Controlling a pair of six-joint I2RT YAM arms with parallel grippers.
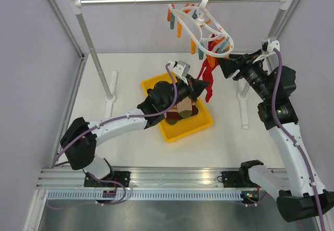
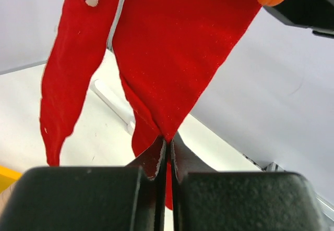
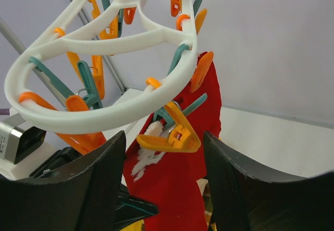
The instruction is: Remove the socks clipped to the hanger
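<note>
The white ring hanger (image 1: pixel 201 25) hangs from the rail, with orange and teal clips. Two red socks (image 1: pixel 209 74) hang from its clips. My left gripper (image 1: pixel 201 87) is shut on one red sock (image 2: pixel 177 48) above its lower tip; in the left wrist view the jaws (image 2: pixel 168 145) pinch the fabric, and the other red sock (image 2: pixel 73 85) hangs to the left. My right gripper (image 1: pixel 222 64) is open, its fingers on either side of an orange clip (image 3: pixel 175 134) that holds a red sock (image 3: pixel 177 189) under the hanger ring (image 3: pixel 94 106).
A yellow tray (image 1: pixel 175 132) lies on the table under my left wrist, with tan-patterned and dark socks (image 1: pixel 180 111) in it. The metal rail (image 1: pixel 156 0) spans the back on two uprights (image 1: pixel 96 59). Walls close both sides.
</note>
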